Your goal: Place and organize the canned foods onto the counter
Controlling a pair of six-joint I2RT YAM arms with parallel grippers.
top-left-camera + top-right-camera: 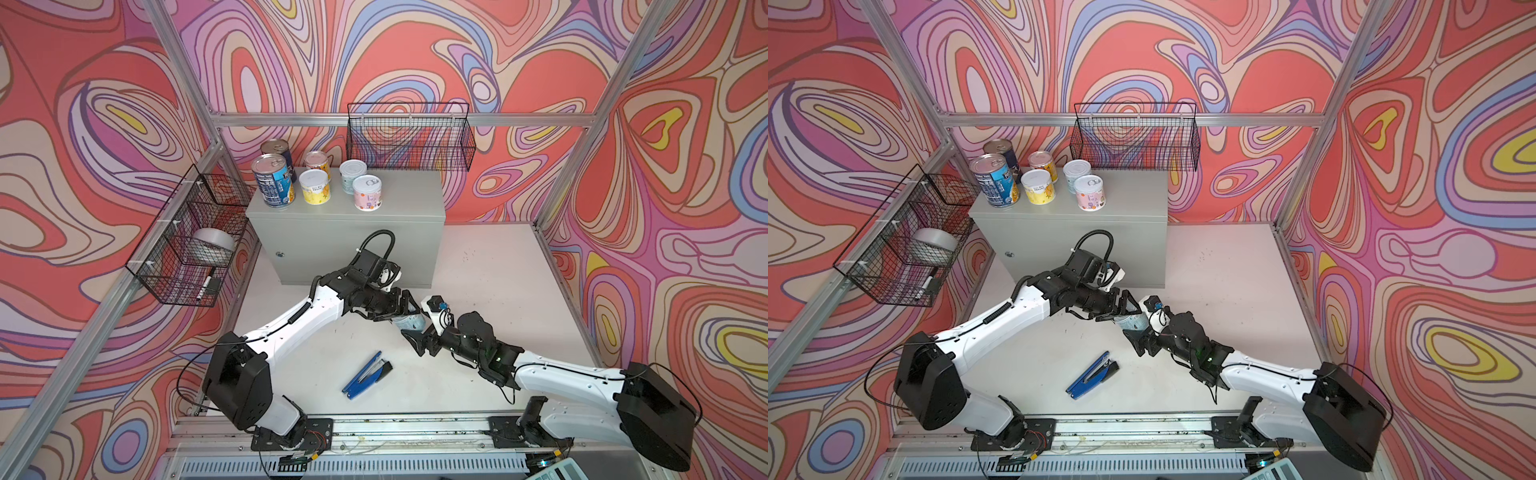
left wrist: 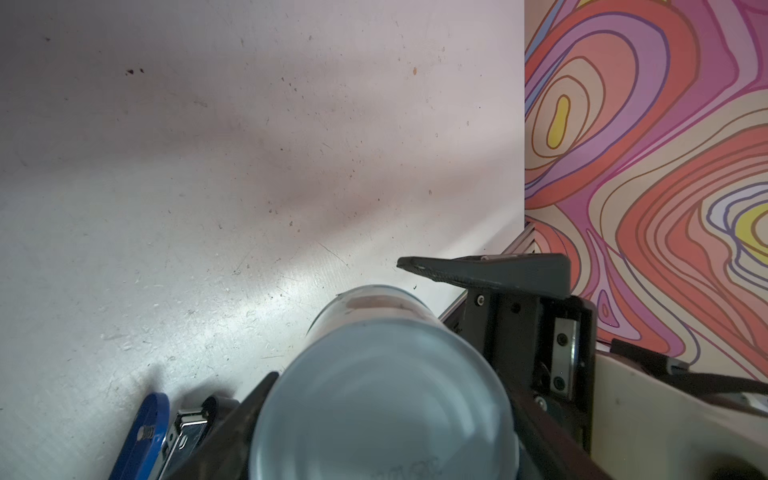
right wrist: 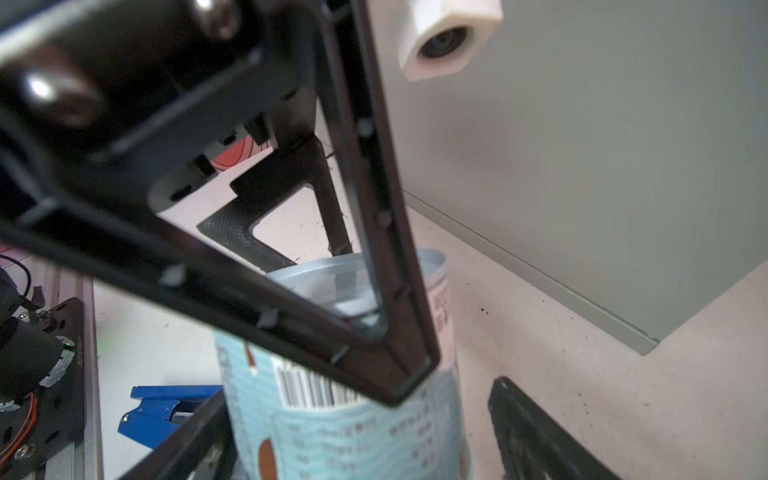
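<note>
The left gripper (image 2: 386, 399) was clamped on a pale blue paper-labelled tin (image 1: 409, 323), its black triangular frame fingers (image 3: 386, 232) pressed on the cylinder near the silvery rim. The right gripper (image 3: 357, 415) was spread around the same tin, with a gap between one jaw and the label. The tin was low over the scuffed white tabletop (image 1: 478, 266), before the boxy grey metal counter (image 1: 345, 245). On the counter's flat top six round tins (image 1: 313, 187) stood upright. A blue stapler (image 1: 365, 376) lay nearby.
</note>
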